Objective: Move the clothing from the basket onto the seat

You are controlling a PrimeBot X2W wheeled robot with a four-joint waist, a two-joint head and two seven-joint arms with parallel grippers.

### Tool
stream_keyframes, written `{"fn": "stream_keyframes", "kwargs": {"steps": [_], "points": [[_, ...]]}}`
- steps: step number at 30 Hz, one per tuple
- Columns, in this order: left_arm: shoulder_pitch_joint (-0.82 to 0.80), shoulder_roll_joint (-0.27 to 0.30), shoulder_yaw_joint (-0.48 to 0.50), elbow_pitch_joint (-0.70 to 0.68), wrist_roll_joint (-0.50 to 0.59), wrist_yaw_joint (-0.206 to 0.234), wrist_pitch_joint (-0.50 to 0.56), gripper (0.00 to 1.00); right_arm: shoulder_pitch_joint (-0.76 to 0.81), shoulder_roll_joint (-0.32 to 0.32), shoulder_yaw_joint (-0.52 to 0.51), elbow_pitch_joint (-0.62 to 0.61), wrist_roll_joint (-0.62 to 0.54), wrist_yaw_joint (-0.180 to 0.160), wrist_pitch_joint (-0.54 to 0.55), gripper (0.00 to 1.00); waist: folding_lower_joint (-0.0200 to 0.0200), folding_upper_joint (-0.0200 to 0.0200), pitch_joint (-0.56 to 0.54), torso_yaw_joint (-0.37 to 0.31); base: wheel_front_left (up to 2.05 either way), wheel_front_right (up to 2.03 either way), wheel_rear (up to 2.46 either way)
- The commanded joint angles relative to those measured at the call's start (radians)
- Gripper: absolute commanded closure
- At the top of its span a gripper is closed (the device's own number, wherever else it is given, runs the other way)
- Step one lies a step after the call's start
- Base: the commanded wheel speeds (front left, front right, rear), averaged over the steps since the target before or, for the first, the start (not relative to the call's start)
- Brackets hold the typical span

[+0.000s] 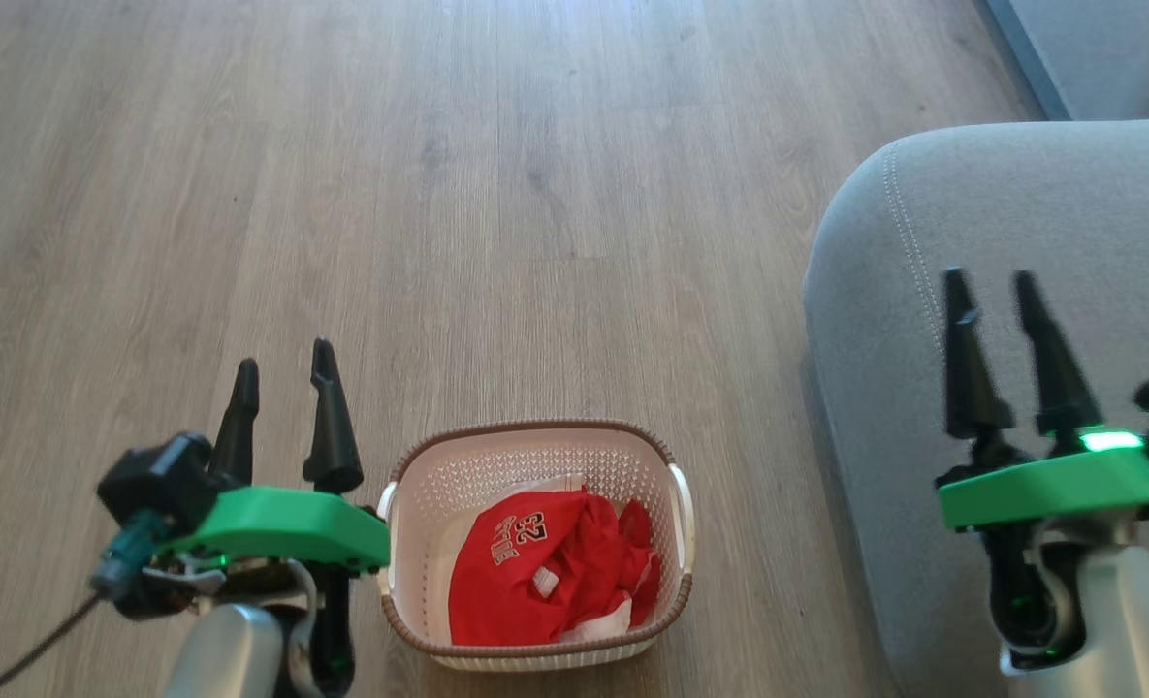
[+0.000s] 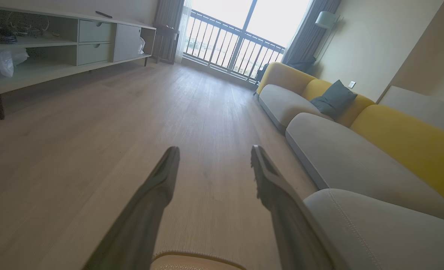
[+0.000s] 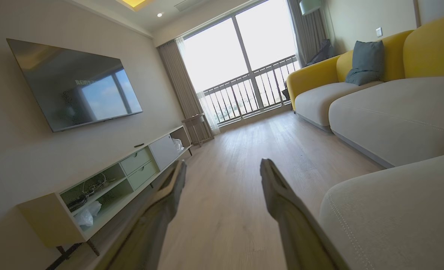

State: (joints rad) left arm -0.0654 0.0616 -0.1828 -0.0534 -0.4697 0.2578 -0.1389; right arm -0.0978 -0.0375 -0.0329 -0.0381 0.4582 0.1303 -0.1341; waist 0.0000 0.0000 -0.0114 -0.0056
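1. Left claw (image 1: 284,355) lower left, right claw (image 1: 989,278) lower right: both parted, empty.
2. Clothing (image 1: 545,572) lies bunched in the basket (image 1: 535,427), bottom centre.
3. Looks light and floppy, so I'd pinch a raised fold.

**Layout about my two hands.** The basket (image 1: 535,427) stands on the floor (image 1: 438,194) just to the right of my left gripper (image 1: 284,356), beside its wrist and behind its fingertips. The clothing (image 1: 545,572) lies inside the basket, heaped toward the wall nearest me. The seat (image 1: 1020,194) lies to the right of the basket, apart from it; in the head view my right gripper (image 1: 990,278) shows against its cushion. Floor extends ahead of both hands. In the wrist views, further cushions (image 2: 356,157) run in a row ahead and to the right of each hand, toward a window (image 2: 236,41). A low cabinet (image 2: 94,37) stands ahead and to the left.
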Motion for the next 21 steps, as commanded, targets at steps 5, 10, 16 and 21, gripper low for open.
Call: {"fn": "stream_keyframes", "kwargs": {"steps": [5,10,16,21], "points": [[-0.047,0.052,-0.063,-0.019,0.113,0.099,-0.027,0.0,-0.044,-0.011,0.006,-0.051,-0.079,0.0,-0.031,0.0,0.0,0.0,-0.006,-0.001,0.0,0.0,0.0],[-0.059,0.108,-0.155,-0.013,0.188,0.18,-0.042,0.0,-0.039,-0.011,0.025,-0.059,-0.156,0.0,-0.046,0.0,0.0,0.0,-0.015,-0.011,0.0,0.0,0.0],[-0.072,0.159,-0.251,0.003,0.248,0.258,-0.056,0.0,-0.025,-0.011,0.021,-0.051,-0.212,0.0,-0.061,0.0,0.0,0.0,-0.017,-0.019,0.0,0.0,0.0],[-0.079,0.171,-0.306,0.005,0.261,0.318,-0.071,0.0,-0.012,-0.012,0.012,-0.044,-0.268,0.0,-0.075,0.0,0.0,0.0,-0.018,-0.017,0.0,0.0,0.0]]}}
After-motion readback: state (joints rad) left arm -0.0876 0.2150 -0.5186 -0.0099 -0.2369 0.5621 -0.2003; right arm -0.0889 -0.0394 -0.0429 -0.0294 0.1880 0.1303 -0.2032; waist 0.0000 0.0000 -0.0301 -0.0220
